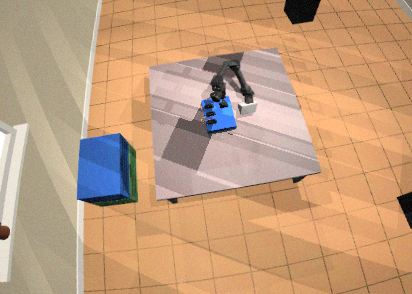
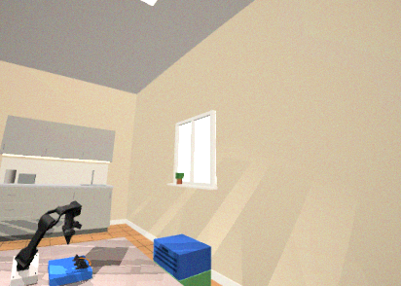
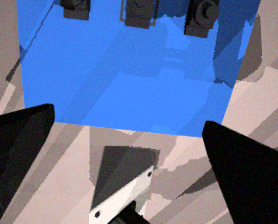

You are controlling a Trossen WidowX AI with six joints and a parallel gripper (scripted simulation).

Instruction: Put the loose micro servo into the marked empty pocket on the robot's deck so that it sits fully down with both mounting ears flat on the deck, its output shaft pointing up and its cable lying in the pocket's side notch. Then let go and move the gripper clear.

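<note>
The blue deck (image 1: 226, 119) (image 2: 59, 271) (image 3: 130, 80) lies on the table in front of the arm. Several dark servos sit on it. In the wrist view three of them show along the top edge, and the middle servo (image 3: 139, 12) stands inside a thin dark outline; its ears and cable are cut off there. An orange cable (image 1: 202, 120) (image 2: 84, 259) shows by a servo at the deck's edge. My gripper (image 1: 216, 96) (image 2: 68, 238) (image 3: 131, 119) is open and empty. It hangs above the deck's near edge, well clear of the servos.
The arm's white base (image 1: 247, 108) (image 2: 24, 272) (image 3: 117, 197) stands on the grey table (image 1: 260, 154) beside the deck. A blue and green crate (image 1: 106, 169) (image 2: 184, 257) stands on the floor left of the table.
</note>
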